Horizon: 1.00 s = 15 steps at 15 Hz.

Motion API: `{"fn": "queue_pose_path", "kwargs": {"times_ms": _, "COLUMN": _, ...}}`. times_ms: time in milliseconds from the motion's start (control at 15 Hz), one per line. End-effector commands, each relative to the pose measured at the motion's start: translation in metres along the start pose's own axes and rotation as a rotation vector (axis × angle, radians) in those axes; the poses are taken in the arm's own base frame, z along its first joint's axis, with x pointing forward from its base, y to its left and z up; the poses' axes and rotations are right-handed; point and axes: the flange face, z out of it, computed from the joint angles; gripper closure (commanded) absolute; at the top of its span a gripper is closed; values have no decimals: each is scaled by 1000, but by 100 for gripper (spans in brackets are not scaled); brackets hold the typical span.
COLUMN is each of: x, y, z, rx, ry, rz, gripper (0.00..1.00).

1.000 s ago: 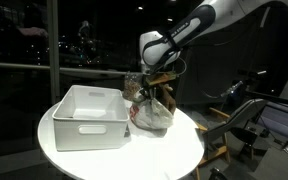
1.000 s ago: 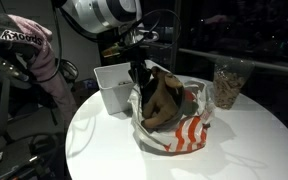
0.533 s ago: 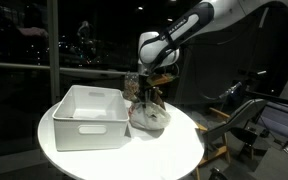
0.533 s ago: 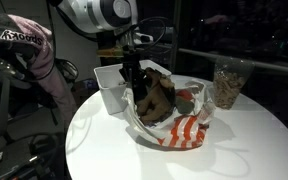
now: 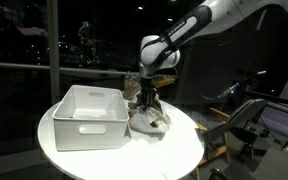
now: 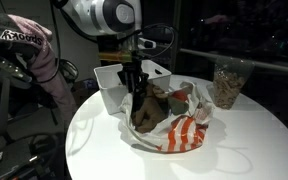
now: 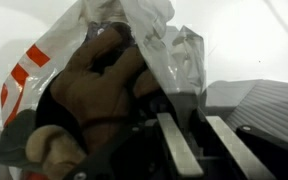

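Brown plush of a soft toy (image 7: 94, 85) bundled inside a crinkled clear plastic bag (image 6: 179, 132) printed with red and white stripes; bag slumped on the round white table (image 6: 239, 150), just beside the white bin (image 5: 84, 128), close enough to look pressed against its side wall in both exterior views; toy's head or limb poking from the open mouth of the bag, on the side nearest the bin.

Gripper (image 6: 136, 98) pointing straight down at that mouth, just beside the bin's long wall and a little above its rim; seen from the wrist, metal fingers (image 7: 179, 150) parted by a narrow dark gap, plastic film bunched right at their tips, nothing visibly clamped between the pads; released, then, rather than clenched on the bag.

White arm (image 5: 199, 25) sloping up and away from the bin.

Bin itself rectangular, open-topped, pale inside.

Farther from the bin, beyond the bag, a clear jar (image 6: 229, 85) of brownish pieces, upright on the table, apart from the plastic; from the opposite side, near the bin's far corner.

Well apart from the bin, off the table, a pink garment (image 6: 29, 55) draped over dark gear; black window glass farther still.
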Motion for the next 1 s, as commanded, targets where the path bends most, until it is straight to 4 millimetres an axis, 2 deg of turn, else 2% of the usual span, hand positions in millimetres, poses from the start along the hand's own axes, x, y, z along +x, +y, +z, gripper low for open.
{"fn": "queue_pose_path", "kwargs": {"times_ms": 0, "x": 7, "y": 1, "z": 2, "rx": 5, "ry": -10, "rz": 5, "gripper": 41}}
{"fn": "queue_pose_path", "kwargs": {"times_ms": 133, "x": 6, "y": 2, "z": 5, "rx": 4, "ry": -47, "rz": 27, "gripper": 25}}
{"fn": "queue_pose_path", "kwargs": {"times_ms": 267, "x": -1, "y": 1, "z": -3, "rx": 17, "ry": -79, "rz": 32, "gripper": 10}}
{"fn": "queue_pose_path", "kwargs": {"times_ms": 400, "x": -8, "y": -3, "z": -10, "rx": 21, "ry": -95, "rz": 17, "gripper": 1}}
{"fn": "queue_pose_path", "kwargs": {"times_ms": 600, "x": -9, "y": -12, "z": -10, "rx": 45, "ry": -119, "rz": -3, "gripper": 0}}
{"fn": "queue_pose_path", "kwargs": {"times_ms": 933, "x": -2, "y": -33, "z": 11, "rx": 126, "ry": -132, "rz": -54, "gripper": 0}}
